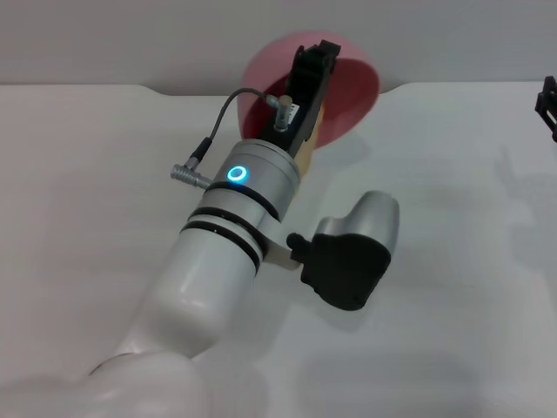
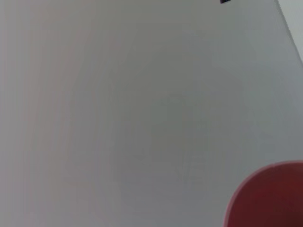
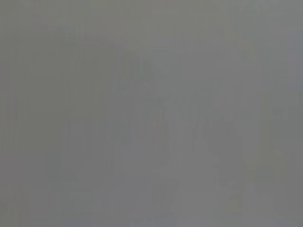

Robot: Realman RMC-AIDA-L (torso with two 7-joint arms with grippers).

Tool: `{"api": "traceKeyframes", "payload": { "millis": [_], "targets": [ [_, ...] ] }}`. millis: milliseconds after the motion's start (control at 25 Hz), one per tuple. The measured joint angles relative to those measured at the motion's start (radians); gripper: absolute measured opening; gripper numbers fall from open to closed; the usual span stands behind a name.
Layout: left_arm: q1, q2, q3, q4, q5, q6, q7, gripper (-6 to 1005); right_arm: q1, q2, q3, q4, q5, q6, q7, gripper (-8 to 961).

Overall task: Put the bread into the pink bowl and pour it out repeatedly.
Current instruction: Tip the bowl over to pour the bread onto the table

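The pink bowl (image 1: pixel 352 91) is held up above the far middle of the white table, tipped so its opening faces me. My left gripper (image 1: pixel 315 54) reaches over the bowl's near rim and appears shut on it. A pale tan strip of the bread (image 1: pixel 308 142) shows just under the gripper at the bowl's lower edge; the arm hides the rest of it. In the left wrist view a dark red part of the pink bowl (image 2: pixel 270 198) sits in one corner over bare table. My right gripper (image 1: pixel 548 103) is parked at the far right edge of the head view.
The white table (image 1: pixel 452 261) stretches to both sides and the front. My left arm's wrist camera housing (image 1: pixel 348 257) juts out over the middle. The right wrist view shows only plain grey.
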Motion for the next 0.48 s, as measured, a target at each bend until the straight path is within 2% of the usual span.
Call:
{"api": "traceKeyframes", "payload": {
  "millis": [280, 480],
  "targets": [
    [0.009, -0.001, 0.002, -0.014, 0.089, -0.016, 0.006, 42, 0.001, -0.002, 0.0, 0.0, 0.0, 0.001, 0.0, 818],
    [0.011, -0.001, -0.007, -0.009, 0.081, -0.025, -0.021, 42, 0.0, -0.002, 0.002, -0.001, 0.001, 0.006, 0.001, 818]
  ]
}}
